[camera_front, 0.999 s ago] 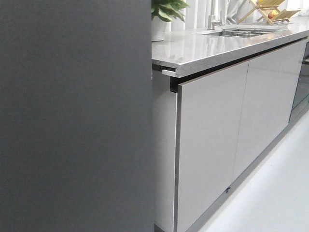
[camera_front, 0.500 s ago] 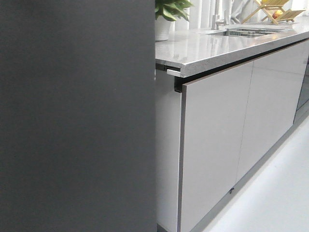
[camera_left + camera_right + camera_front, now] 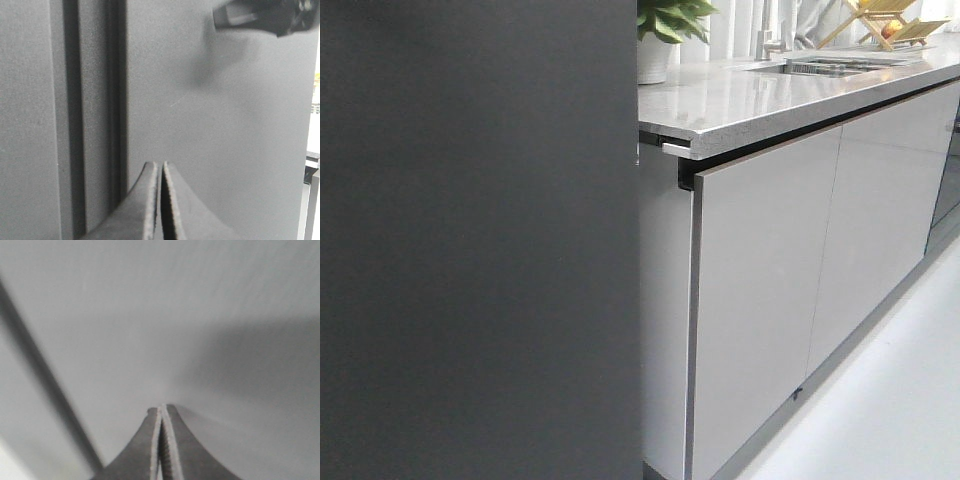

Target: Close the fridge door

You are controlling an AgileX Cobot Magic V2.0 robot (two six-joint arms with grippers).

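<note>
The fridge door (image 3: 480,240) is a matte dark grey face that fills the left half of the front view, and its right edge meets the cabinet side. Neither gripper shows in the front view. In the left wrist view my left gripper (image 3: 159,164) is shut and empty, its tips close to the door's face (image 3: 215,130), just beside a dark vertical groove (image 3: 70,120). In the right wrist view my right gripper (image 3: 162,407) is shut and empty, its tips at a flat grey face (image 3: 150,315) that I take for the same door.
Glossy light-grey cabinet doors (image 3: 760,290) run to the right under a grey countertop (image 3: 760,95) with a potted plant (image 3: 660,30) and a sink (image 3: 825,67). White floor (image 3: 890,400) lies at lower right. A dark blurred arm part (image 3: 265,15) hangs near the door.
The front view has shifted slightly right and then back a little. The door's edge stays against the cabinet side. Nothing was grasped or released.
</note>
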